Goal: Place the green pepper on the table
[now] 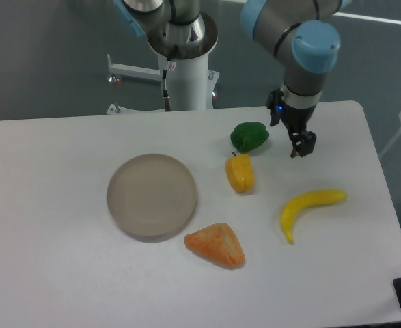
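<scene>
The green pepper (249,137) lies on the white table (57,273) toward the back, just behind the yellow pepper (240,173). Nothing touches it. My gripper (300,145) hangs to the pepper's right, a short gap away, pointing down over bare tabletop. Its fingers stand open with nothing between them.
A round grey-beige plate (151,195) sits left of centre. An orange wedge-shaped item (215,244) lies in front of it, and a banana (309,207) lies at the right. The arm's white base column (184,68) rises behind the table's far edge.
</scene>
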`<state>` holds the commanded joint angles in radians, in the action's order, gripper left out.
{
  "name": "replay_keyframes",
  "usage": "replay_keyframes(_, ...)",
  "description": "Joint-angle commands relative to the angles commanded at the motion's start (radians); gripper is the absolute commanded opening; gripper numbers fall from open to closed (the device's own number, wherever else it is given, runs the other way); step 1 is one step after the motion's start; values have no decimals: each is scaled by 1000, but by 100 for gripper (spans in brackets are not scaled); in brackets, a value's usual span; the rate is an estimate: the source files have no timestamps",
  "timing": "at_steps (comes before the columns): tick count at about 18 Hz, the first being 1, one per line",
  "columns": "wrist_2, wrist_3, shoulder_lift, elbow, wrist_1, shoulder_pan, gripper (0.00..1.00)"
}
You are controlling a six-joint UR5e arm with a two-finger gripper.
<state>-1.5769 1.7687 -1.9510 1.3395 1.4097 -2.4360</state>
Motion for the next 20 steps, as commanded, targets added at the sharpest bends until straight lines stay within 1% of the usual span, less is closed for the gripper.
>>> replay_keyframes(1,3,0,-20,-23,0,8,100)
replay_keyframes(2,2,-5,-46,-54,-1,34,100)
replay_keyframes(6,12,-116,-112,-109,-8,69,100)
replay_keyframes(8,11,-156,-134,-120,-12,90,100)
replay_keyframes(9,9,-182,-143,-118,-29,97,100)
replay_keyframes(11,8,-187,-146,-117,-43,103,100)
replay_keyframes(20,5,-187,-143,-100,-47,104,100)
